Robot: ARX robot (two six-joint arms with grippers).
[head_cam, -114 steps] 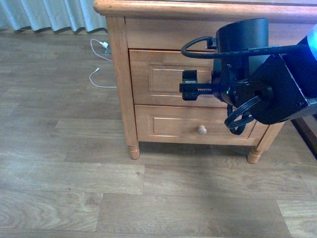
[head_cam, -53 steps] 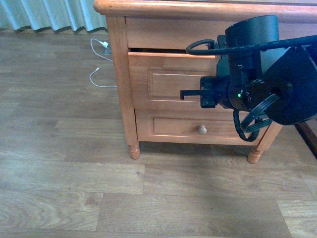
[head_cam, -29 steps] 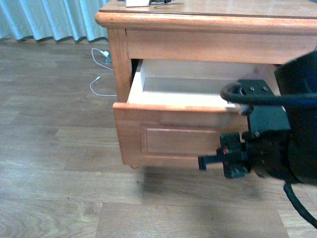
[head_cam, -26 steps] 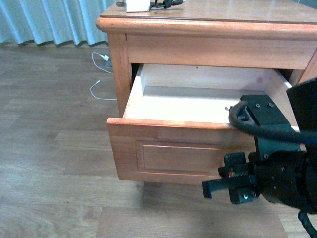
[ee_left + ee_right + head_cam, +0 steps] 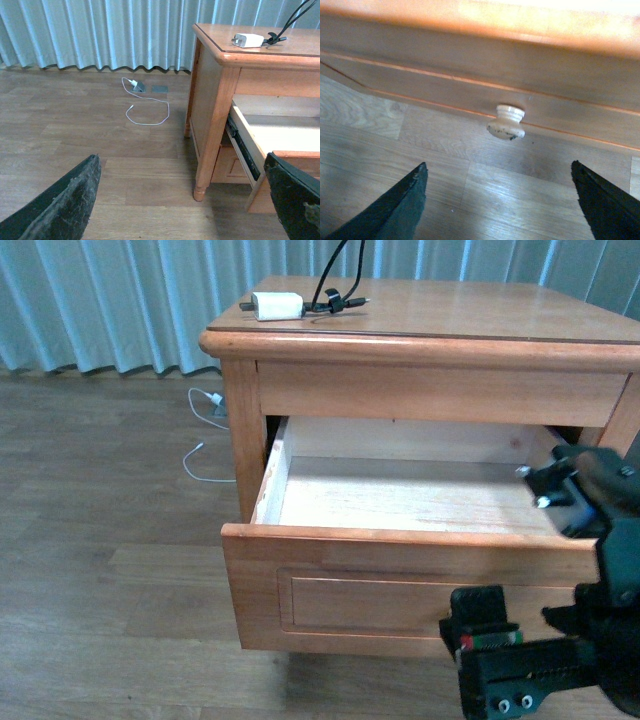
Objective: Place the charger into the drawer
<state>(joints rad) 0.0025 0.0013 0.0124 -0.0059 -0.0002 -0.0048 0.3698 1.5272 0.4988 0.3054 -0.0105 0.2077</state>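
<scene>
The charger (image 5: 277, 306), a white plug block with a bundled black cable, lies on the nightstand top near its front left corner; the left wrist view also shows the charger (image 5: 247, 40). The drawer (image 5: 400, 540) stands pulled far out, its pale inside bare. My right gripper (image 5: 495, 665) is low in front of the drawer's panel, open. In the right wrist view the right gripper (image 5: 498, 163) has its fingers spread wide below the round knob (image 5: 506, 121), not touching it. My left gripper (image 5: 182, 156) hangs open over the floor, left of the nightstand.
The nightstand top (image 5: 480, 310) sits above the open drawer, and a front leg (image 5: 202, 185) stands close to my left gripper. A thin white cable (image 5: 145, 107) with a plug lies on the wood floor by the curtain (image 5: 120, 300).
The drawer went from shut to pulled far out. My right gripper drew back and down with it and has let go of the knob. The view tilted up, showing the nightstand top.
</scene>
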